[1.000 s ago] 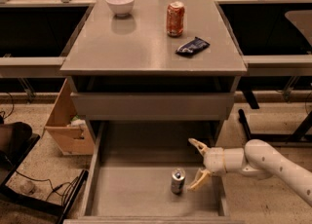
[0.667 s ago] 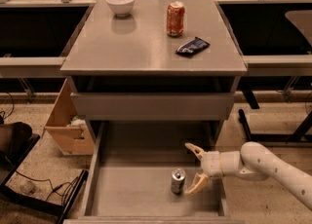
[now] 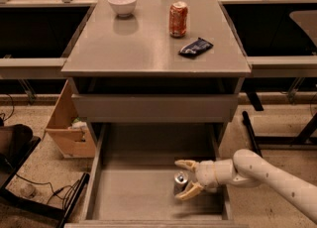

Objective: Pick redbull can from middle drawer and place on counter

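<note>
My fingers [image 3: 185,163] stand wide apart, gripper [image 3: 187,178] flanking the redbull can [image 3: 179,184] in the middle drawer [image 3: 143,147]. Risk: an off-centre squeeze could topple the can.

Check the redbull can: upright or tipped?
Upright: the redbull can stands on the middle drawer floor, silver top up, between the gripper's open jaws.

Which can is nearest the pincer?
The slim silver redbull can in the middle drawer, right at the open pincer; the orange-red soda can stands on the counter.
</note>
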Action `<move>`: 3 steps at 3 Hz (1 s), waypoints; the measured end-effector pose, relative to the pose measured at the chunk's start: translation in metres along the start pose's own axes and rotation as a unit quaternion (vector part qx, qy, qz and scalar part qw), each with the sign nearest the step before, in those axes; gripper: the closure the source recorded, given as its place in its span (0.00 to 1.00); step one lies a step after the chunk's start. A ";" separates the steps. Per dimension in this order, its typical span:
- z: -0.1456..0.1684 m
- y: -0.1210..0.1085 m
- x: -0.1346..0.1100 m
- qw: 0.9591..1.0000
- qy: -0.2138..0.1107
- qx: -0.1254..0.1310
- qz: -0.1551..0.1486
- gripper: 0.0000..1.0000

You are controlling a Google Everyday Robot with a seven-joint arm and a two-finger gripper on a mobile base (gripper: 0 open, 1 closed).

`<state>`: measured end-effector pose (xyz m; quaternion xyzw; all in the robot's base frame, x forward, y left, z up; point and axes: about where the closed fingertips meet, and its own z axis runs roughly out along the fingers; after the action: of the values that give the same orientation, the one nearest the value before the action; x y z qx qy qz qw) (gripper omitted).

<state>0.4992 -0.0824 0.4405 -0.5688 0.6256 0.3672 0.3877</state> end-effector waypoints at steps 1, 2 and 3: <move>0.006 0.003 0.003 1.000 -0.003 -0.003 -0.001 0.47; 0.008 0.004 0.003 1.000 -0.005 -0.004 -0.001 0.70; -0.003 0.004 -0.016 1.000 0.001 -0.002 -0.008 0.93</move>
<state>0.4959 -0.0783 0.4561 -0.5750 0.6209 0.3642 0.3888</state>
